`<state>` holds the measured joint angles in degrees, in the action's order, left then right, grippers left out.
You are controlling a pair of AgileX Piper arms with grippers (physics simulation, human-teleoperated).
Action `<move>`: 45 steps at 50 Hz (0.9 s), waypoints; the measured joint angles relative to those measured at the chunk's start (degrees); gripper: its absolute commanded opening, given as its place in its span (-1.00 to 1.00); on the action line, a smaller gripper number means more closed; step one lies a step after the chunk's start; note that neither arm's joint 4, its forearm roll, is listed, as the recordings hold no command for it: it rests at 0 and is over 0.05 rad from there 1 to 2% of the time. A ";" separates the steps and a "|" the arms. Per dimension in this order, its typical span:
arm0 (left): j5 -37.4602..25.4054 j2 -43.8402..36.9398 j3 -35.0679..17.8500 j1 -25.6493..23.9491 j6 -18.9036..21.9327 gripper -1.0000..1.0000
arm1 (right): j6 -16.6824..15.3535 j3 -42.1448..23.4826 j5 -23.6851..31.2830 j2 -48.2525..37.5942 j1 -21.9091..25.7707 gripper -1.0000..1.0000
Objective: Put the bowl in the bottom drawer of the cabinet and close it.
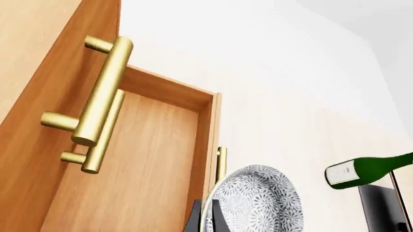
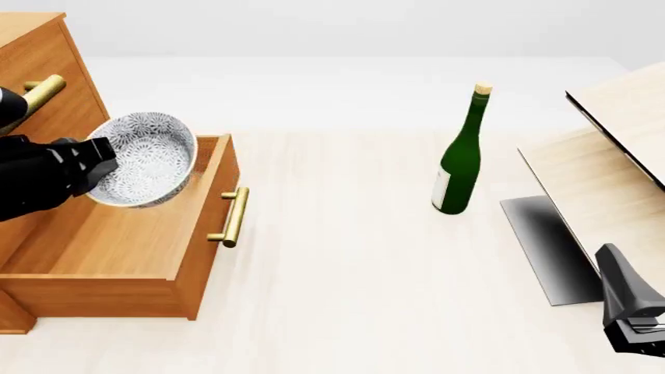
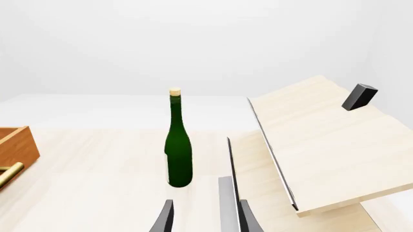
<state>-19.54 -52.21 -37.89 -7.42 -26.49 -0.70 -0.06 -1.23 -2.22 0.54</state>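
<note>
The table (image 2: 353, 257) is looking pale, like light wood with thin lines running along it. Behind it the room is showing only plain white and grey.

On the left one cabinet (image 2: 47, 58) is standing, made of orange-brown wood. Three gold bar handles are showing in the left wrist view, two on the upper fronts and one on the bottom drawer (image 2: 124, 241). That drawer is sitting pulled out and open, with its handle (image 2: 233, 216) facing the middle of the table.

One bowl (image 2: 146, 160) is hanging in the air over the back part of the open drawer. It is white with tiny grey speckles, and it is tipping so its inside is facing the front camera. The left gripper (image 2: 92, 164) is pinching the rim of the bowl, with its fingers closed tight on the edge.

One green bottle (image 2: 460, 156) is standing up straight near the middle of the table, well apart from the cabinet. It is wearing a pale cork top and a white label.

On the right one pale wooden structure (image 2: 613, 171) is leaning with slanted panels.

The right gripper (image 3: 203, 215) is hovering low near the right edge. Its fingers are spread a little and are holding nothing.
</note>
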 measured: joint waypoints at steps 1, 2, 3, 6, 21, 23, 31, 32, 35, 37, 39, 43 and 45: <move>0.18 -0.19 0.01 0.29 0.00 -1.00 | 0.00 0.00 0.00 0.00 0.00 1.00; 0.36 -0.38 0.01 0.59 0.02 -1.00 | 0.00 0.00 0.00 0.00 0.00 1.00; 0.53 -0.57 0.01 0.88 0.03 -1.00 | 0.00 0.00 0.00 -0.01 0.00 1.00; 1.11 -1.15 0.05 1.65 0.03 -1.00 | 0.00 0.00 0.00 0.00 0.00 1.00; 5.02 -5.18 0.50 5.33 -0.34 -1.00 | 0.00 0.00 0.00 0.00 0.00 1.00; 5.53 -5.67 0.57 5.71 -0.42 -1.00 | 0.00 0.00 0.00 0.00 0.00 1.00; 8.12 -8.19 1.23 7.05 -0.61 -1.00 | 0.00 0.00 0.00 -0.01 0.00 1.00; 8.54 -8.58 1.38 7.18 -0.68 -1.00 | 0.00 0.00 0.00 -0.01 0.00 1.00; 9.76 -9.82 1.73 7.63 -0.74 -1.00 | 0.00 0.00 0.00 0.00 0.00 1.00; 10.54 -10.63 1.92 7.94 -0.77 -1.00 | 0.00 0.00 0.00 0.00 -0.01 1.00; 11.28 -11.43 2.08 8.32 -0.66 -1.00 | 0.00 0.00 0.00 0.00 0.00 1.00; 12.66 -12.87 2.46 9.08 -0.49 -1.00 | 0.00 0.00 0.00 0.00 0.00 1.00; 13.30 -13.53 2.68 9.46 -0.49 -1.00 | 0.00 0.00 0.00 0.00 -0.01 1.00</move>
<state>-6.24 -65.74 -35.21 2.04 -26.98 -0.69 -0.06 -1.23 -2.22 0.53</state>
